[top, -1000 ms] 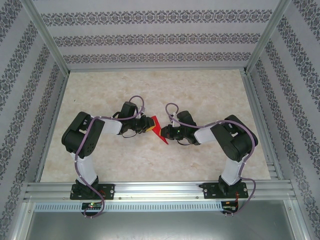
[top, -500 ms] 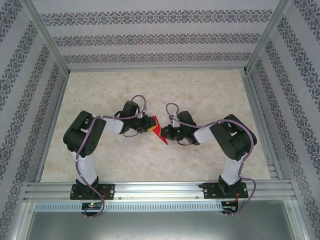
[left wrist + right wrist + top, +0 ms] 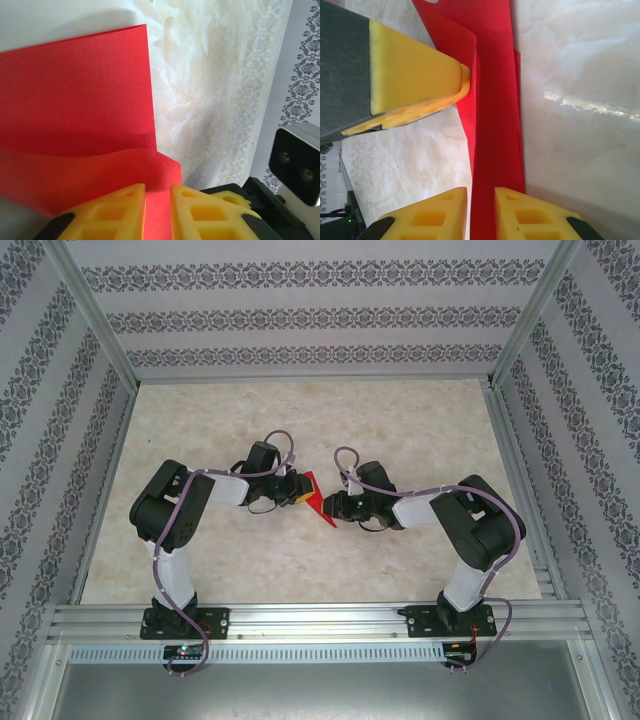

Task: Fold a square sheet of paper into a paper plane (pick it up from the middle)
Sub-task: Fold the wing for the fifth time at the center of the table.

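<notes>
Compared to a second ago, the right arm's elbow has swung out a bit to the right, and the right gripper (image 3: 481, 205) has loosened up. Its gap is narrow, with the thin bright red folded paper sheet (image 3: 495, 100) running between its yellow fingers, but I can't tell if it's really pinching. Meanwhile the left gripper (image 3: 157, 200) is partly open around the sheet's edge. The sheet is mid-table on the pale marble-look tabletop (image 3: 400, 420), between both grippers.

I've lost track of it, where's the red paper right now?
In the top view, the red paper sits mid-table between the left gripper and right gripper.
</notes>
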`<state>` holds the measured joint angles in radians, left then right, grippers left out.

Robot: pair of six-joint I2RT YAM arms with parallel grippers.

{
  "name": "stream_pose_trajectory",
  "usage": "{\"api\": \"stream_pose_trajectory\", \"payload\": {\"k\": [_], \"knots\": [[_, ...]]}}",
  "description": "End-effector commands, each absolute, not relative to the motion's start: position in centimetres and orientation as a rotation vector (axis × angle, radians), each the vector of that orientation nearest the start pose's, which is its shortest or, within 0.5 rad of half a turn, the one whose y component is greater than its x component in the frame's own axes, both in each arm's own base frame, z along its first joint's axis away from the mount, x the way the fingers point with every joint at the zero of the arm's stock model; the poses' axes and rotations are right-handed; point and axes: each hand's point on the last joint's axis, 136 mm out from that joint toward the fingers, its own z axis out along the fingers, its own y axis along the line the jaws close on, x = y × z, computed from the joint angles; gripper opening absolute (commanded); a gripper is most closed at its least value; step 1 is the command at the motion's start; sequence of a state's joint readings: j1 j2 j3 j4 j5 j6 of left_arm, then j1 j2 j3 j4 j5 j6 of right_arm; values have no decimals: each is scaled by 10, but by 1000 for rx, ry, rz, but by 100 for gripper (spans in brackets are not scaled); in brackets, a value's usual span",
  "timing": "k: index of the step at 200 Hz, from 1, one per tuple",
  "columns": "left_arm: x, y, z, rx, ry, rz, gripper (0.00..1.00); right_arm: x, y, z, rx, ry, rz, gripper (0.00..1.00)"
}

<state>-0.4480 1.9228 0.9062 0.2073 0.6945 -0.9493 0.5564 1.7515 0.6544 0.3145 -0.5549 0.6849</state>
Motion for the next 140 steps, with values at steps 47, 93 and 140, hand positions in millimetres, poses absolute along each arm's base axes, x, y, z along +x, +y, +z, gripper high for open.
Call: {"api": "stream_pose_trajectory", "payload": {"k": [47, 93, 140], "knots": [[342, -289, 34, -259, 2661, -1382, 22, 272, 279, 7, -157, 2632, 1149, 11], [344, -292, 51, -207, 2618, -1411, 22, 273, 272, -7, -89, 2690, 1113, 7], [336, -292, 57, -194, 2609, -1441, 22, 272, 270, -11, -80, 2712, 1100, 8]]}}
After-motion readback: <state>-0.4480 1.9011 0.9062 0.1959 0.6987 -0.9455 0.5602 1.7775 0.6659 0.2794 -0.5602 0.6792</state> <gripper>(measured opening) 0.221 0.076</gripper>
